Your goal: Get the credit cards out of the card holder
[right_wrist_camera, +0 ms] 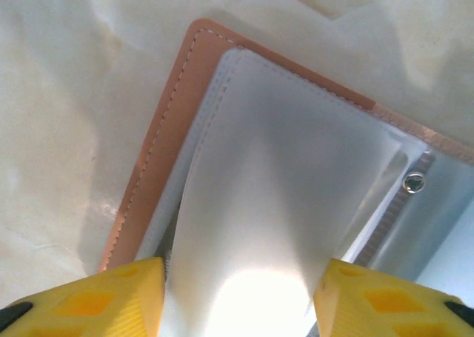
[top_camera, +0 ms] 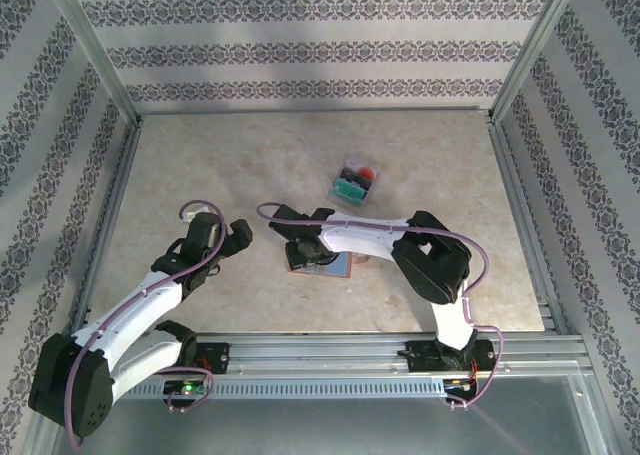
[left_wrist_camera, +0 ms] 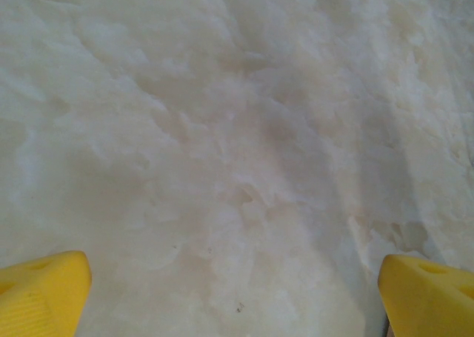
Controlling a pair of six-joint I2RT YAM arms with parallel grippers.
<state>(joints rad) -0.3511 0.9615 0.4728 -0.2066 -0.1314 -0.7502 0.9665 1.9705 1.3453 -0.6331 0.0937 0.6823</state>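
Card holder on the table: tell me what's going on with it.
The right gripper is down on the open card holder, its yellow fingers straddling a pale inner sleeve; whether it grips is unclear. The left gripper hangs open over bare table. A small clear box of coloured items lies farther back.

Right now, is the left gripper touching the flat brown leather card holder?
Apart. Top view: a strip of bare table separates the open left gripper from the card holder.

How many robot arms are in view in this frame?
2. The left arm reaches over bare table on the left; the right arm bends leftward, with the right pincer over the card holder. No others appear hidden.
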